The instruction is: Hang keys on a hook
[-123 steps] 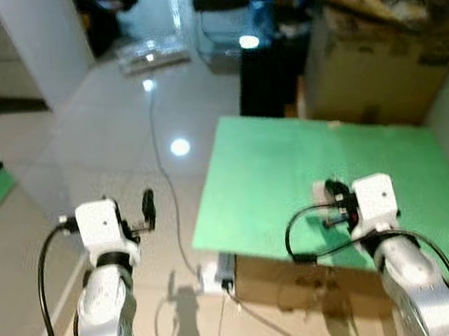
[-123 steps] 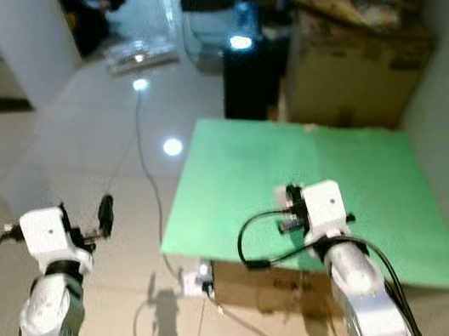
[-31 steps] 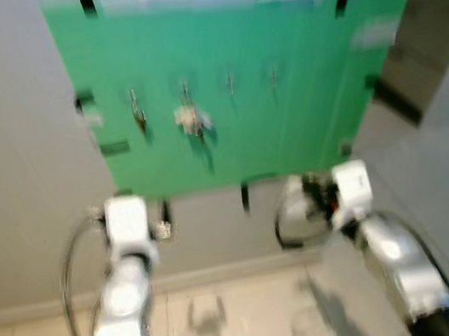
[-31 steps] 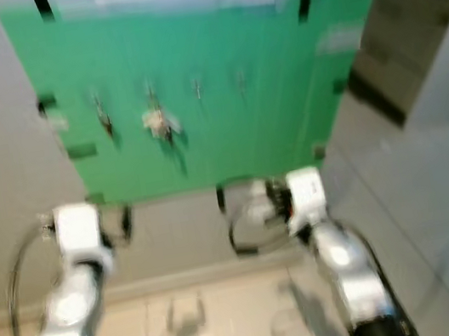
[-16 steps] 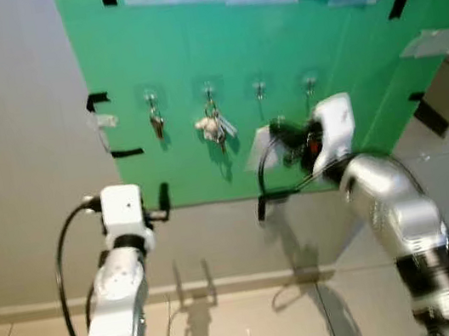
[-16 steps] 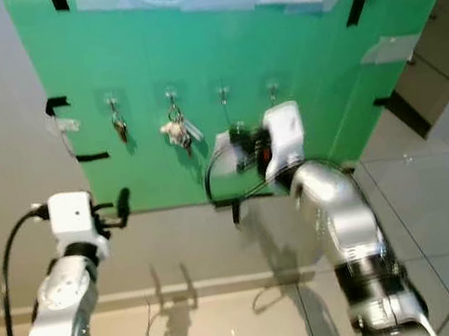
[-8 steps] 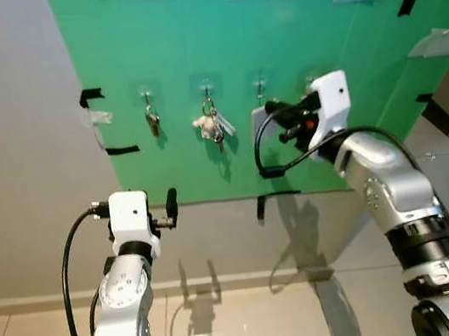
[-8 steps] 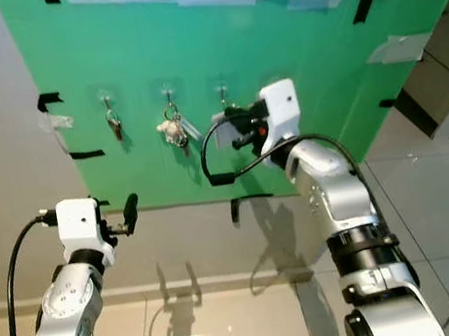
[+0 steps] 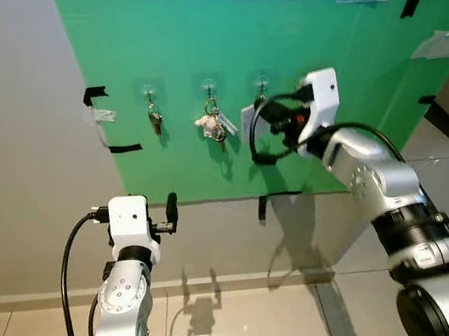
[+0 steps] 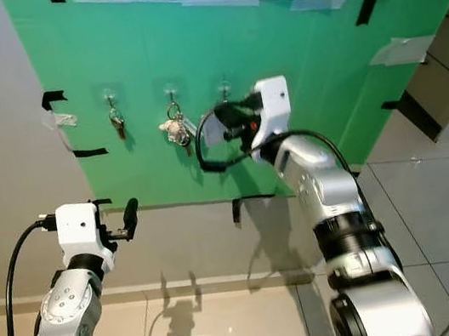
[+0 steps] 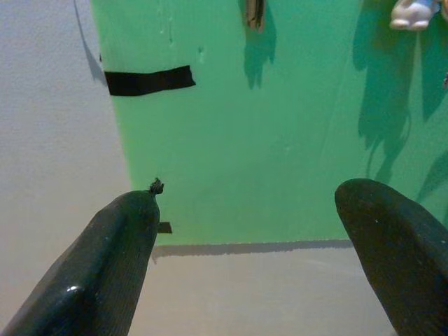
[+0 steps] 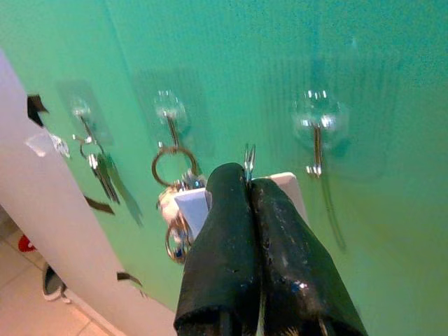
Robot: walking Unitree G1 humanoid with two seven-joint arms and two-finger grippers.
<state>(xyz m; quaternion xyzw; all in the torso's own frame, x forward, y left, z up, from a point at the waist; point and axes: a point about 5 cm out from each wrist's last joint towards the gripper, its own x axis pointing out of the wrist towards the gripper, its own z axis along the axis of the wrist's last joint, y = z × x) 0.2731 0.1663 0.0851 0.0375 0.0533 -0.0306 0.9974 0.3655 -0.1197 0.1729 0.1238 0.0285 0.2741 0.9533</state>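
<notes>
The right end effector (image 12: 250, 183) pinched the key ring (image 12: 248, 155) shut, raised just beside the free hook (image 12: 316, 140) for hanging; the left end effector (image 11: 245, 245) stood wide below the green board (image 9: 273, 48).

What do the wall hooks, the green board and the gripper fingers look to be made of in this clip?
Hooks: bright metal prongs on clear, glossy stick-on pads, probably plastic, since the green shows through them. Green board: a matte, flat sheet, possibly corrugated plastic or card, held by black and pale tape. Right gripper fingers: black, slightly shiny and scuffed, likely rubber or plastic, pinching a key ring of thin metal.
</notes>
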